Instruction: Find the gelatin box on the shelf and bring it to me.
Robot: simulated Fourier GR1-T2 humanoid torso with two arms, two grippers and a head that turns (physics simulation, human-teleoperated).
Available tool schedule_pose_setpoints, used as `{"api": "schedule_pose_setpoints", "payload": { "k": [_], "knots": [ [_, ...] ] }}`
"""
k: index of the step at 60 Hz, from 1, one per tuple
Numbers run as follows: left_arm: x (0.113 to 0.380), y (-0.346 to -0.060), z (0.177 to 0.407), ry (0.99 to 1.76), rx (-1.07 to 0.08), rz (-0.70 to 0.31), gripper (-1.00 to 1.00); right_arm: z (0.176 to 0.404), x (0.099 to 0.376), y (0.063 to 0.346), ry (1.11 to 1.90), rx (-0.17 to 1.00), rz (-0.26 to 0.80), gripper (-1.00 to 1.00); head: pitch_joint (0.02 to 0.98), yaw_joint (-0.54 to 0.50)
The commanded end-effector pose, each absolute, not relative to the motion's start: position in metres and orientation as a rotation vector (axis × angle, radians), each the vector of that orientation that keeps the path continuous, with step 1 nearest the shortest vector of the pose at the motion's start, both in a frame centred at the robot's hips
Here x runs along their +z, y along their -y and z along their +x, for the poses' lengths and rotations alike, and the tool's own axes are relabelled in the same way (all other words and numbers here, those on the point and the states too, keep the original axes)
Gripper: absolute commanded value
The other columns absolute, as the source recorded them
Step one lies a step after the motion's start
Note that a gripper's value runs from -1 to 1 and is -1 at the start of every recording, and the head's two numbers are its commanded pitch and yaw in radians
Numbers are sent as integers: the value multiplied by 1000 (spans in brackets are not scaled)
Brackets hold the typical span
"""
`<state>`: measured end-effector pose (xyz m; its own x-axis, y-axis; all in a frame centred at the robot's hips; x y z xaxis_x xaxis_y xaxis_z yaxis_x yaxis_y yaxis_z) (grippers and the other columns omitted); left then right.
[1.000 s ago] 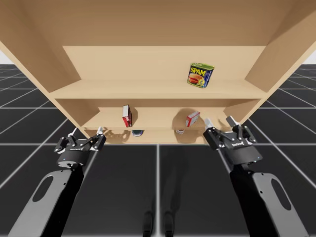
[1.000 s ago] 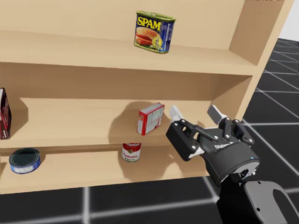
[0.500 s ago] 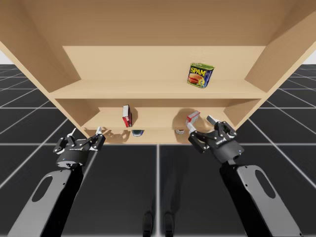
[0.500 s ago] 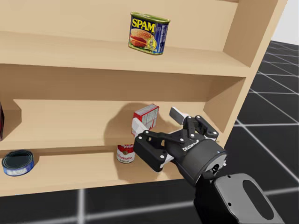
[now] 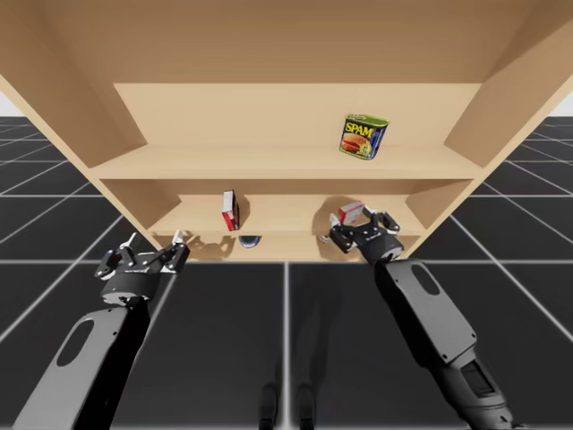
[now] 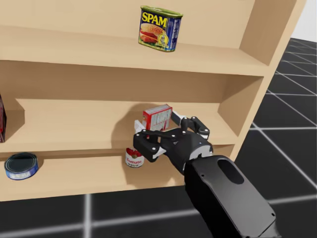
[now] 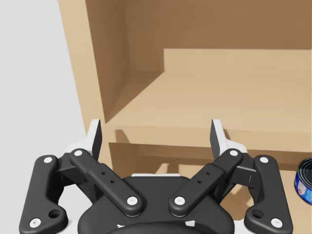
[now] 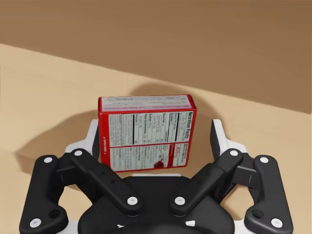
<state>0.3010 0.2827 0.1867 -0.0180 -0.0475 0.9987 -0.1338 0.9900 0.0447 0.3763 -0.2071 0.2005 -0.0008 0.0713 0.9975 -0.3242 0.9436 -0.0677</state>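
The gelatin box [image 8: 146,134], small and red and white, stands on the middle shelf [image 6: 74,124]; it also shows as the gelatin box [image 5: 351,211] [image 6: 157,117] in the high and head views. My right gripper [image 8: 156,139] [image 5: 358,221] [image 6: 157,123] is open around it. One finger is at the box's side, and a gap separates the other finger from the box. My left gripper [image 7: 156,136] [image 5: 156,240] is open and empty in front of the shelf unit's lower left corner.
A blue and yellow meat can [image 5: 363,136] [image 6: 160,28] sits on the upper shelf. A dark red box [image 5: 230,210] stands on the middle shelf at left. On the bottom shelf are a flat blue can [image 6: 21,165] [image 7: 303,178] and a red and white soup can [image 6: 133,157].
My right gripper has reached left and forward into the middle shelf and now straddles the gelatin box. My head has turned slightly. My left arm has stayed put.
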Motion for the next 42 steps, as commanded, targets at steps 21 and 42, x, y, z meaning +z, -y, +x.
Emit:
{"api": "schedule_pose_setpoints", "payload": {
  "k": [21, 42],
  "knots": [
    [187, -282, 301, 1596, 66, 142, -1000, 385, 195, 216, 1516, 291, 199, 1000, 572, -279],
    [188, -281, 300, 1598, 66, 141, -1000, 293, 239, 223, 1654, 318, 227, 1000, 561, -281]
  ]
}}
